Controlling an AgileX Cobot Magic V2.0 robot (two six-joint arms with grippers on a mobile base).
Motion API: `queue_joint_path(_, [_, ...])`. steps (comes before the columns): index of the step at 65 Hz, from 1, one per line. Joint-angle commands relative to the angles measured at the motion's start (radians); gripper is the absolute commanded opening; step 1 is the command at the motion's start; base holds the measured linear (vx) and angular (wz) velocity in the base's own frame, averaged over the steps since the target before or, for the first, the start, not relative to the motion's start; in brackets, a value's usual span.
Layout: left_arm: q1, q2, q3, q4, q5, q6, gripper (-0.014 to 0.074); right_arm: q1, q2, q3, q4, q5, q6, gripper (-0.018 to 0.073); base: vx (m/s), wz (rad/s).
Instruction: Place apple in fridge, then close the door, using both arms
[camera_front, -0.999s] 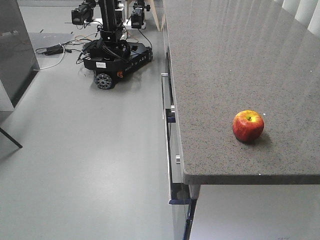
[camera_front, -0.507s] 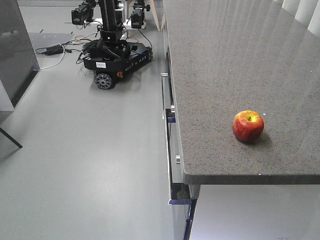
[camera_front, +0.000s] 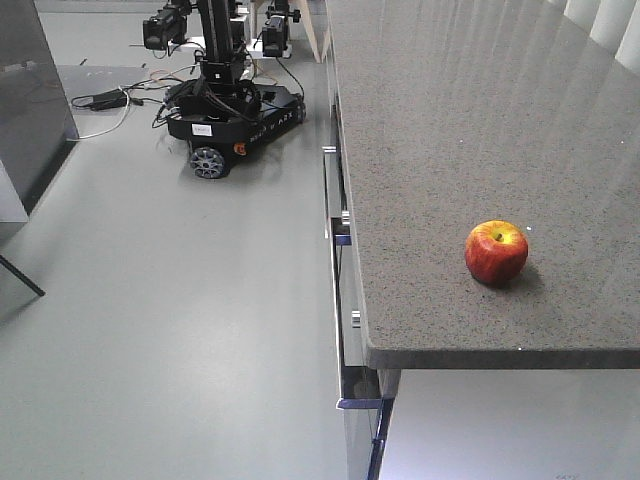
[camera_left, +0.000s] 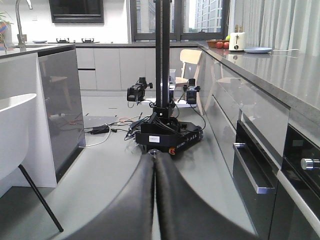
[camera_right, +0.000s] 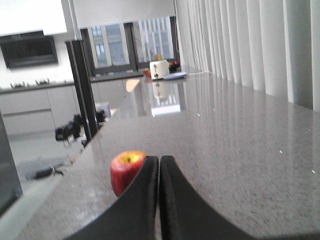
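The red apple (camera_front: 496, 251) with a yellow patch at its stem sits on the grey counter (camera_front: 470, 120) near the front edge. In the right wrist view the apple (camera_right: 126, 171) lies just beyond and left of my right gripper (camera_right: 159, 159), which is shut and empty above the counter top. My left gripper (camera_left: 153, 156) is shut and empty, held over the floor beside the counter's cabinets. Neither arm shows in the front view. The fridge interior and its door are not identifiable in view.
Another wheeled black robot (camera_front: 232, 110) with cables stands on the floor at the back. Counter drawers with metal handles (camera_front: 331, 240) run along the counter's left side. A dark grey panel (camera_front: 30, 100) stands at far left. A chair leg (camera_left: 40, 200) shows at the left.
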Motion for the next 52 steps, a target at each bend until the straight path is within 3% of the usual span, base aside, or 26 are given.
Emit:
queue_joint_path(1, [-0.005,-0.016,0.021,-0.008,-0.070,-0.005,-0.0006,-0.005,-0.010,-0.006,-0.009,-0.137,0.052,-0.0005,0.00,0.00])
queue_joint_path(8, [-0.005,-0.016,0.021,-0.008,-0.070,-0.005,-0.0006,-0.005,0.005,-0.097,-0.054,-0.094,0.063,-0.0005,0.00,0.00])
queue_joint_path(20, [-0.005,-0.016,0.021,-0.008,-0.070,-0.005,-0.0006,-0.005,0.135,-0.372,-0.064,0.158,0.059,-0.0002,0.00,0.00])
queue_joint_path(28, [-0.005,-0.016,0.021,-0.008,-0.070,-0.005,-0.0006,-0.005,0.251,-0.552,-0.048,0.301,-0.003,0.0043,0.00,0.00])
queue_joint_path(36, [-0.005,-0.016,0.021,-0.008,-0.070,-0.005,-0.0006,-0.005,0.352,-0.660,0.041,0.365,-0.127,0.0200,0.00,0.00])
queue_joint_path(47, [-0.005,-0.016,0.021,-0.008,-0.070,-0.004,-0.0006,-0.005,0.467,-0.713,0.308,0.372,-0.361,0.0578,0.00,0.00])
queue_joint_path(52, [-0.005,-0.016,0.021,-0.008,-0.070,-0.004,-0.0006,-0.005,0.500,-0.712,0.361,0.368,-0.451,0.0711,0.00,0.00])
